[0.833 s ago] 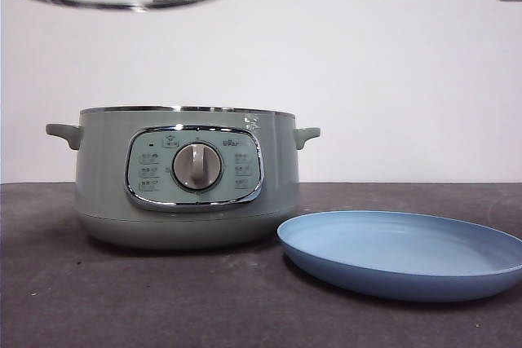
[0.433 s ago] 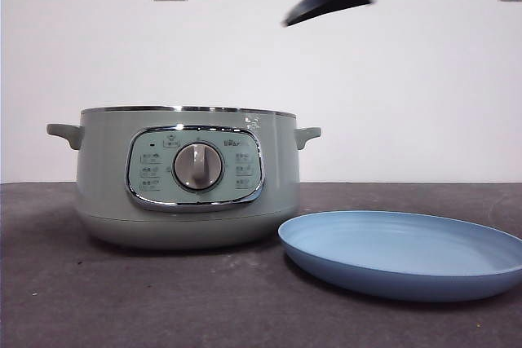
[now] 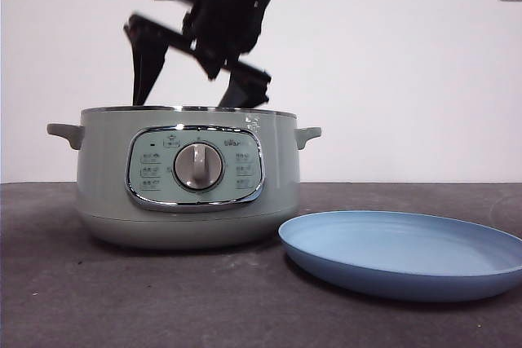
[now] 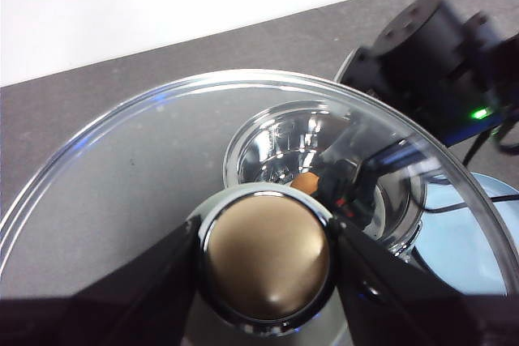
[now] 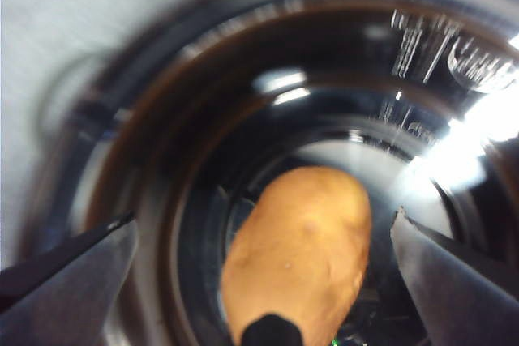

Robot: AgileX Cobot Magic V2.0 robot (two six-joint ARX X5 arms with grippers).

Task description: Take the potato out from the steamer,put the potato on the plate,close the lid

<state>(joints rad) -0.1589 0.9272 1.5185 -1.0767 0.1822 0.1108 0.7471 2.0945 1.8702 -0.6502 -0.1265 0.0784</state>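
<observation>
The pale green steamer [image 3: 188, 177] stands open on the dark table. The orange-brown potato [image 5: 300, 241] lies at the bottom of its shiny bowl. My right gripper [image 5: 263, 269] hangs open over the pot's mouth, one jaw on each side of the potato, not touching it. In the front view the right gripper [image 3: 188, 95] reaches the steamer's rim from above. High above and out of the front view, my left gripper [image 4: 266, 253] is shut on the knob of the glass lid [image 4: 138, 176]. The light-blue plate [image 3: 404, 254] lies right of the steamer.
A white wall with two sockets stands behind the table. Through the lid's glass, the left wrist view shows the steamer [image 4: 324, 176], the right arm [image 4: 430, 54] over it and the plate's edge [image 4: 478, 232].
The lid rose out of the front view at the top left. The right arm came in from the top right and dropped to the steamer's mouth, jaws open.
</observation>
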